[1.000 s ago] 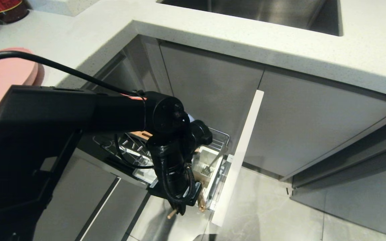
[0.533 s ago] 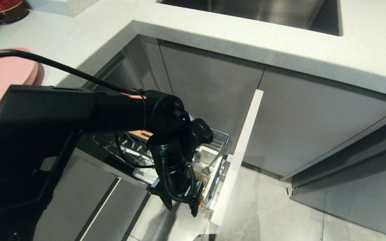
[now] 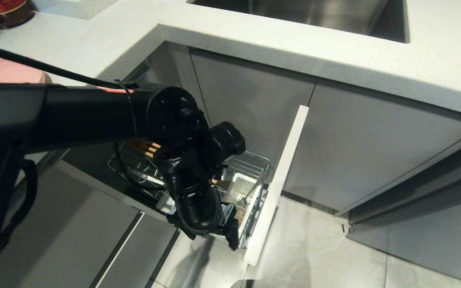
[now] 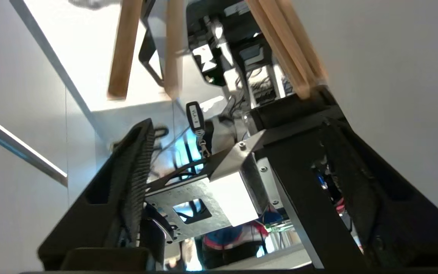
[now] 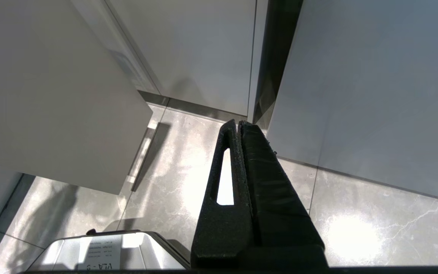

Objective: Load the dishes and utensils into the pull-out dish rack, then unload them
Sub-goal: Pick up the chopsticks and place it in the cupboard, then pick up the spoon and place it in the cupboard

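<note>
A: What's the room like?

B: A pale speckled counter (image 3: 302, 44) with a steel sink (image 3: 314, 16) in it, grey cabinet doors (image 3: 374, 148) below, grey marbled floor (image 3: 334, 256). A pink plate (image 3: 2, 72) lies on the counter at far left.

A: And the rack?

B: The rack (image 3: 250, 168) is pulled out behind its white panel (image 3: 278, 184). Chopsticks (image 4: 287, 45) stand in its white cutlery box (image 3: 244, 190).

A: The grippers?

B: The left gripper (image 3: 210, 236) hangs over the box, fingers (image 4: 135, 167) spread wide, holding nothing. The right gripper (image 5: 238, 127) is pressed closed, empty, held out well above the floor.
</note>
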Available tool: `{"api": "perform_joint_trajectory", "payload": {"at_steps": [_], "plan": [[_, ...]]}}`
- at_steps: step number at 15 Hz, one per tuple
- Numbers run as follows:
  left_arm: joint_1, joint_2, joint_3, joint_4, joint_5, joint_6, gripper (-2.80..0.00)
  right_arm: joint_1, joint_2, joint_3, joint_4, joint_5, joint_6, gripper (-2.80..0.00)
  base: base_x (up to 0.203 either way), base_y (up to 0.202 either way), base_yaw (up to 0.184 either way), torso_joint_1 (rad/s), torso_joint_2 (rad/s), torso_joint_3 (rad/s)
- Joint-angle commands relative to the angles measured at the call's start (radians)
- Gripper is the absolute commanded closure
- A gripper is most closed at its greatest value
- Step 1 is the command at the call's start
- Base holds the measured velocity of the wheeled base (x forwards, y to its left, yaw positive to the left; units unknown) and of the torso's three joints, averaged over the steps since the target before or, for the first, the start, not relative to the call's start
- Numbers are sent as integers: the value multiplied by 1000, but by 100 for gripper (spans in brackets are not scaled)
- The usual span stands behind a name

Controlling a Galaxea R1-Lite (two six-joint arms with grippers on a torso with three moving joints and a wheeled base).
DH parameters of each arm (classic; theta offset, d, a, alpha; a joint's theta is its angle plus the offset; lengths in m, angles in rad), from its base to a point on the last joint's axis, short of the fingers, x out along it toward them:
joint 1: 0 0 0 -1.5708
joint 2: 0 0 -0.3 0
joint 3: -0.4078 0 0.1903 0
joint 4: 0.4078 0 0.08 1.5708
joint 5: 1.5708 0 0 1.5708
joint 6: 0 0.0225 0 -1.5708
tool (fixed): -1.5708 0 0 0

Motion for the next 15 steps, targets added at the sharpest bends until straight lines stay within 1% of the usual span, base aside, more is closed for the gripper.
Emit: {"api": "perform_joint_trajectory", "payload": {"at_steps": [1, 5, 6, 8, 12, 14, 15], "plan": [[-11, -83, 6, 8, -2, -4, -280, 0, -4, 0, -1, 0, 1, 0, 0, 0, 0, 0, 0, 0], [-26, -195, 20, 8, 3, -12, -280, 0, -4, 0, -1, 0, 1, 0, 0, 0, 0, 0, 0, 0], [-28, -226, 23, 8, 10, -18, 0, 0, -4, 0, -1, 0, 1, 0, 0, 0, 0, 0, 0, 0], [-36, -306, 25, 8, 33, -26, 0, 0, -4, 0, -1, 0, 1, 0, 0, 0, 0, 0, 0, 0], [-52, -476, 17, -5, 129, -51, 0, 0, -3, 0, -1, 0, 1, 0, 0, 0, 0, 0, 0, 0], [-49, -558, 7, -42, 185, -73, 0, 0, -4, 0, -1, 0, 1, 0, 0, 0, 0, 0, 0, 0], [-39, -598, 3, -81, 220, -84, 0, 0, -4, 0, -1, 0, 1, 0, 0, 0, 0, 0, 0, 0]]}}
